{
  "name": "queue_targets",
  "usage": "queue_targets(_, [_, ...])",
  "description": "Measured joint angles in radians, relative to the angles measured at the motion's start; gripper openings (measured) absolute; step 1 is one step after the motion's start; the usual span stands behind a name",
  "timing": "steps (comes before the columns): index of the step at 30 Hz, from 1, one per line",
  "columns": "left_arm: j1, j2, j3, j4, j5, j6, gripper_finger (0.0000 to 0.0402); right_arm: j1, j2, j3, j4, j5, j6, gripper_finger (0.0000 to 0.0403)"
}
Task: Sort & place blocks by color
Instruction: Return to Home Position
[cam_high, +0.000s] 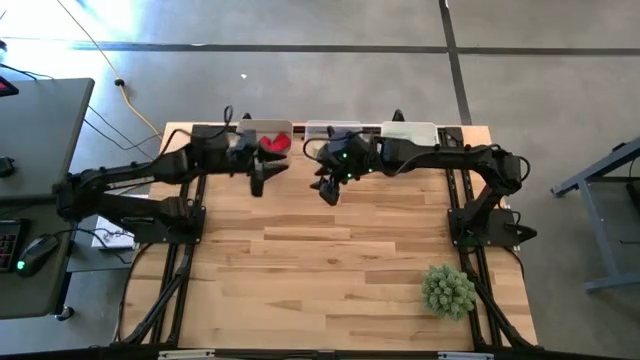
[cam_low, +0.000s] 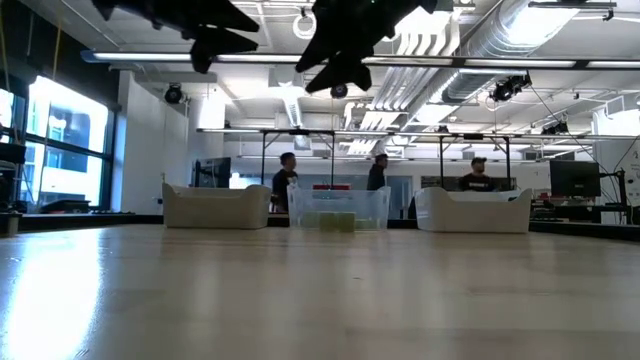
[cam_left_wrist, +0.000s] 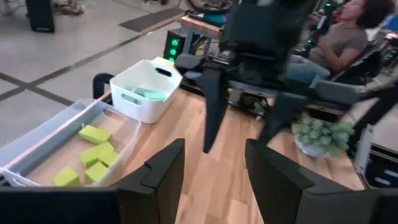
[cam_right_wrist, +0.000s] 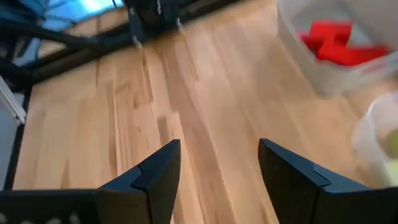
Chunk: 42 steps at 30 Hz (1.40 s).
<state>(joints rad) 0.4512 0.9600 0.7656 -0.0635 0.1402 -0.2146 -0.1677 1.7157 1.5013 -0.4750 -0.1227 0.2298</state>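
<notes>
No loose block lies on the table. Red blocks (cam_right_wrist: 339, 43) lie in the left white bin (cam_high: 270, 138). Yellow-green blocks (cam_left_wrist: 93, 155) lie in the clear middle bin (cam_low: 338, 208). Teal blocks (cam_left_wrist: 146, 94) lie in the right white bin (cam_high: 410, 131). My left gripper (cam_high: 260, 183) hangs open and empty above the wood, just in front of the left bin. My right gripper (cam_high: 327, 190) hangs open and empty in front of the middle bin, and stands close before my left wrist camera (cam_left_wrist: 245, 118). Both are high above the tabletop in the low view.
The three bins stand in a row along the table's far edge. A spiky green plant-like ball (cam_high: 448, 290) sits near the table's near right corner. Bare wood (cam_high: 320, 270) spreads across the middle and near part. People stand or sit in the room beyond (cam_low: 287, 180).
</notes>
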Motion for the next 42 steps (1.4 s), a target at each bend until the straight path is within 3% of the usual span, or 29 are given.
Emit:
queue_targets(17, [-0.122, -0.460, -0.375, 0.022, -0.149, -0.097, 0.0158, 0.188, -0.003, -0.144, 0.234, -0.005, 0.159, 0.0201])
queue_targets(42, [-0.225, -0.959, -0.705, 0.034, -0.231, -0.124, 0.0158, 0.204, -0.008, -0.144, 0.228, -0.006, 0.166, 0.0197])
